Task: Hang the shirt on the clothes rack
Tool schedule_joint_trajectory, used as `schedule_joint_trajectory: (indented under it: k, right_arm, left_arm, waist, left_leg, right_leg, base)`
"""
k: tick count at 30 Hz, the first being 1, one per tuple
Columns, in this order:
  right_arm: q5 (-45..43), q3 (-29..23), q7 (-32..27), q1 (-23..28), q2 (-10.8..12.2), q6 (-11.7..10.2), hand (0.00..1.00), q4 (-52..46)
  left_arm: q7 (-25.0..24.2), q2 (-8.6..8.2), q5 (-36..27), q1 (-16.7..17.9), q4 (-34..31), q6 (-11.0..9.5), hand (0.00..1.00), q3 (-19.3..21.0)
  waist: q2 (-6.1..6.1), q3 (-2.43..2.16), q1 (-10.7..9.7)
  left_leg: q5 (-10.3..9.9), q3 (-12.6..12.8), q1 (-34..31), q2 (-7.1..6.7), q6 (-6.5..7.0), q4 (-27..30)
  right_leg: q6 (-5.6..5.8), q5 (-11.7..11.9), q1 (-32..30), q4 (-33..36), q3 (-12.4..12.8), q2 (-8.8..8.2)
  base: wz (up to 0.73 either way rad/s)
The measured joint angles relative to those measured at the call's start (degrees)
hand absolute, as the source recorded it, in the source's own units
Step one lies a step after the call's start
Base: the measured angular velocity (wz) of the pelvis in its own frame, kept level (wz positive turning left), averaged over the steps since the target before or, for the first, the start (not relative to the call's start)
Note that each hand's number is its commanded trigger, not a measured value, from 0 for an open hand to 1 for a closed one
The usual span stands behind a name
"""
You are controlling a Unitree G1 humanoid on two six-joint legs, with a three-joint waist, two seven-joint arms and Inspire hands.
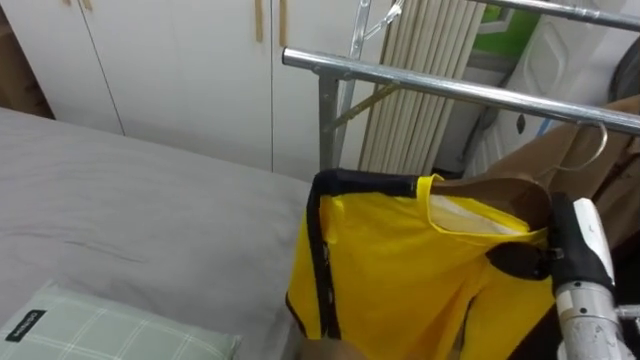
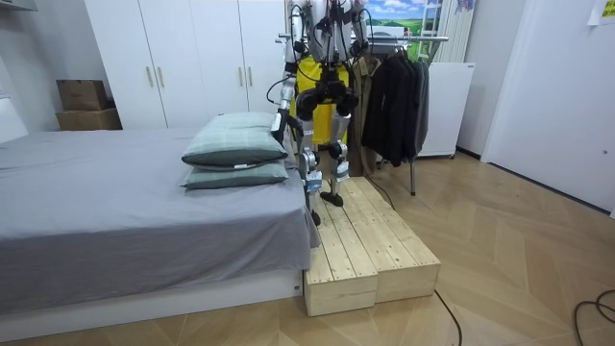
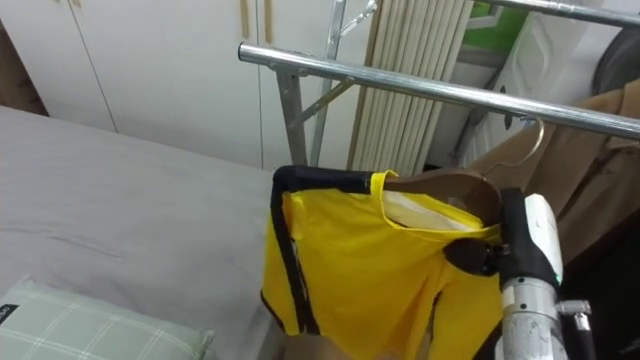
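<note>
under the rail [image 1: 450, 85], the yellow shirt [image 1: 400, 270] meets the right robot hand [image 1: 522, 260], its grip shut.

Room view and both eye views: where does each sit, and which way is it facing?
Left eye view: on the robot's head, looking down at the yellow shirt below the rack rail; its right forearm shows lower right.
Right eye view: beside it, same scene, same forearm.
Room view: off the bed's foot, facing the robot, seen from behind, on the wooden platform.
Shared: shirt, rail, bed.

Bare rail [image 3: 400, 85] beside hung tan coat [image 3: 600, 145]
</note>
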Motion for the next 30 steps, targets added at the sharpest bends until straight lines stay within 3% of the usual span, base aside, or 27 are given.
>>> schedule_joint_trajectory:
  k: [10,22,30]
  right_arm:
    - [1.21,-0.02,2.36,-0.26,-2.49,1.84,1.00,0.58]
    - [1.74,0.15,10.36,-5.18,-6.18,4.51,1.00,3.68]
    - [6.72,0.22,17.97,-8.16,-8.06,4.47,1.00,10.35]
  left_arm:
    - [-2.63,0.40,0.08,1.39,-2.29,0.04,0.00,-0.02]
    - [-3.59,0.55,2.22,2.14,-4.14,0.44,0.00,1.20]
    - [-3.76,1.53,2.29,2.14,-4.09,0.39,0.00,1.14]
  waist:
    - [0.13,-0.06,0.00]
    - [-0.07,-0.14,-0.83]
    - [-1.54,0.11,-0.79]
  left_leg:
    - [-0.03,0.10,-0.31,-0.04,0.03,0.03]
    - [0.01,-0.59,-0.70,-0.13,0.03,0.57]
    - [-0.12,-0.82,-0.67,-0.11,0.27,1.00]
  right_leg:
    - [-0.06,0.01,-0.63,0.70,-0.10,0.00]
    - [-0.19,0.03,-0.79,0.76,-0.17,-0.02]
    - [0.12,-0.10,-0.42,0.72,-0.42,-0.04]
  base:
    - [0.00]
    - [0.00]
    - [0.00]
